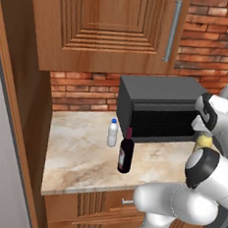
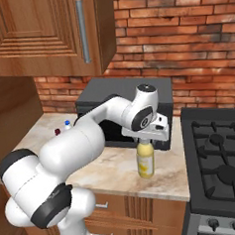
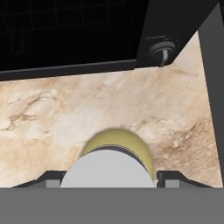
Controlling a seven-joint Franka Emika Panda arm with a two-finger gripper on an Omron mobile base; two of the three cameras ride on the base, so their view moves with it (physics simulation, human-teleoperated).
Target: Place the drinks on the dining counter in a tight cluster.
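The stubby yellow juice bottle (image 2: 145,162) with a pale cap stands upright on the short marble counter (image 1: 77,152), in front of the microwave. My gripper (image 2: 144,141) hangs straight down over it, its fingers standing apart on either side of the cap. In the hand view the bottle's cap and yellow shoulder (image 3: 117,139) sit between the two fingertips (image 3: 169,178). The dark wine bottle (image 1: 126,154) and the small white bottle (image 1: 113,132) with a blue cap stand together further left. The dining counter is out of view.
A black microwave (image 1: 158,108) stands against the brick wall right behind the bottles. Wooden cabinets (image 1: 104,26) hang above the counter. A black gas stove (image 2: 216,157) adjoins the counter on the right. A tall wooden panel closes off the left side.
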